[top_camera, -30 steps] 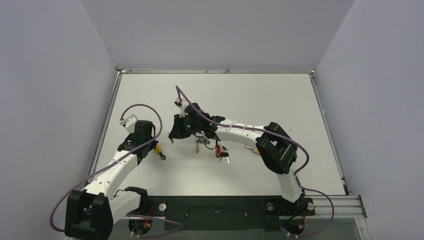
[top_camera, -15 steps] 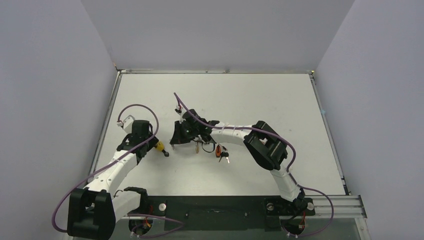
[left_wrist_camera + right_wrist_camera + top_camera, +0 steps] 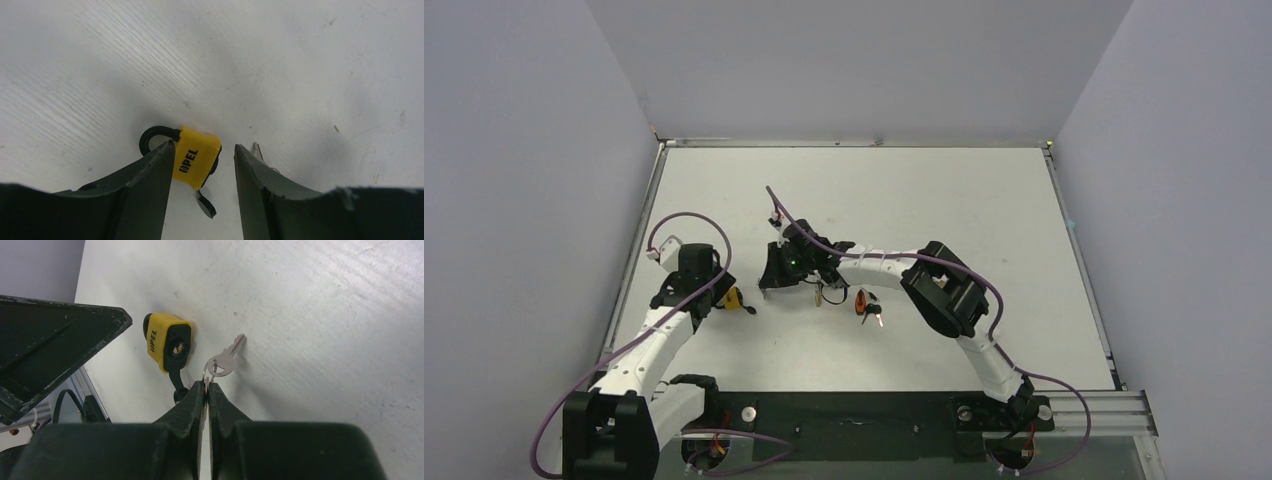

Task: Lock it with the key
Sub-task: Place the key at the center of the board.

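— Where is the lock?
— On the white worktop [image 3: 300, 60]. The yellow padlock with a black shackle [image 3: 196, 157] lies flat between the fingers of the left pincer [image 3: 203, 146]. The fingers are spread: one is up against the padlock's side, with a gap at the other. It is not gripped.
— And the other arm?
— The right pincer [image 3: 206, 385] is squeezed tight on the ring of a small silver key [image 3: 226, 359], just beside the padlock but apart from it. The padlock's keyhole end faces that pincer. An orange-and-black key bunch [image 3: 867, 305] lies farther from the padlock.
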You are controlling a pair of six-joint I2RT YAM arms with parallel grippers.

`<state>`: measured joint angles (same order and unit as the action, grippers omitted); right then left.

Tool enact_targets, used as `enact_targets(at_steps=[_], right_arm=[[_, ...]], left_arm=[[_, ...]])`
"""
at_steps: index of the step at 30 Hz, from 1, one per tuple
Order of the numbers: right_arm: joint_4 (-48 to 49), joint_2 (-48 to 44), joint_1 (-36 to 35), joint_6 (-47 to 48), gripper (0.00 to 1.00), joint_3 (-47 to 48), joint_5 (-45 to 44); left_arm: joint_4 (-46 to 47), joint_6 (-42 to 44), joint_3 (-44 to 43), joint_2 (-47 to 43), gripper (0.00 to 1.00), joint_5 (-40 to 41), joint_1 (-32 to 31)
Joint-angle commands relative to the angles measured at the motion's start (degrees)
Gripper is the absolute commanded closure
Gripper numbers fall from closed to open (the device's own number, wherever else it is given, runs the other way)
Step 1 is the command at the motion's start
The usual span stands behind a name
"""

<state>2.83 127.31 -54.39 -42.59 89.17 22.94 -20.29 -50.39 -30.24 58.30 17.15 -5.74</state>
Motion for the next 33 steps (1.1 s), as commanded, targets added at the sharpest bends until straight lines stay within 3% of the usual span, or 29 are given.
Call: enact_targets(at_steps=[1,15,18,22,29,33], right_arm=[[0.95,0.19,-0.78,0.35,1.0,2.61,-0.4],[-2.65,0.67,-1.72,2.71,1.0,5.79,-1.65],[-3.99,0.52,-1.83,2.92,0.95,6.27,-1.42],[-5.26,-0.52,-1.81,3.64,0.81,6.39,-1.49],[-5.73,-5.47,-1.61,4.52,0.44,5.23,-3.05],[-5.52,-9.07,-0.98,4.87,0.32,3.66,-3.93]], left_arm=[[0.35,-0.63,0.31,-1.19,0.54,-1.03,1.12],[-1.85,5.18,-8.02,-2.58,0.46,-7.12,1.52],[-2.43,6.67,-10.74,-2.79,0.46,-8.07,1.52],[-3.13,7.63,-13.29,-3.67,0.44,-9.63,1.53],[-4.09,9.54,-17.89,-4.34,0.43,-12.41,1.56],[-3.98,10.39,-19.93,-5.03,0.42,-15.19,1.52]])
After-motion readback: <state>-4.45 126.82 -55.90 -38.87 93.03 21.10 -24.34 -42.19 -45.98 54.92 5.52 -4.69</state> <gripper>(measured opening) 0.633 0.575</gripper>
